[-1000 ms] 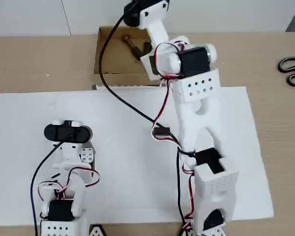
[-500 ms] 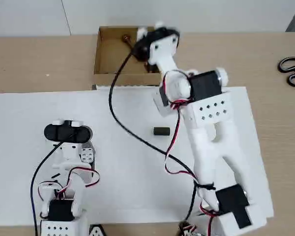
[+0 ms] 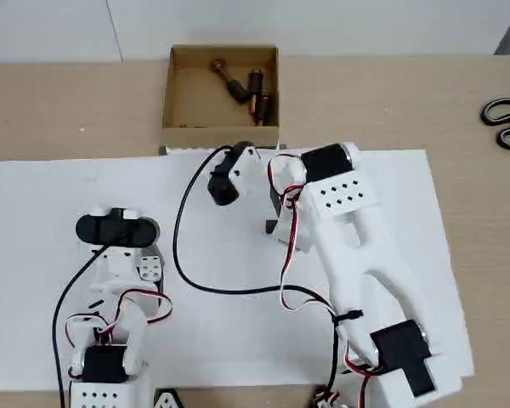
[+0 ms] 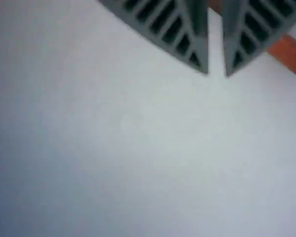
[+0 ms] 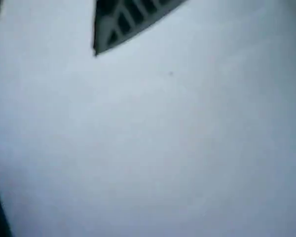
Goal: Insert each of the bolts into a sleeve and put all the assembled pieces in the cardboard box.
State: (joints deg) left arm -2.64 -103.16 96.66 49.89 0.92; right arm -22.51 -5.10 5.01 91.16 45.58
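Observation:
The cardboard box (image 3: 180, 93) stands at the far edge of the white sheet. In it lie a bolt (image 3: 226, 76) and dark assembled pieces (image 3: 258, 93). My right arm (image 3: 340, 212) is drawn back over the sheet, just in front of the box. A black sleeve (image 3: 269, 226) lies on the paper, mostly hidden under that arm's wrist. My right gripper (image 5: 44, 39) hangs open over bare paper, one grey finger (image 5: 128, 22) showing. My left arm (image 3: 119, 255) is folded at the near left. Its gripper (image 4: 215, 71) is shut on nothing, close above the paper.
A large white paper sheet (image 3: 68, 221) covers most of the wooden table. Black scissors (image 3: 506, 119) lie at the far right, off the sheet. A black cable (image 3: 187, 255) loops across the paper between the two arms.
The right arm has pulled back from over the box towards the near side and now covers the sleeve on the paper. The pieces stay in the box. The left arm has not moved.

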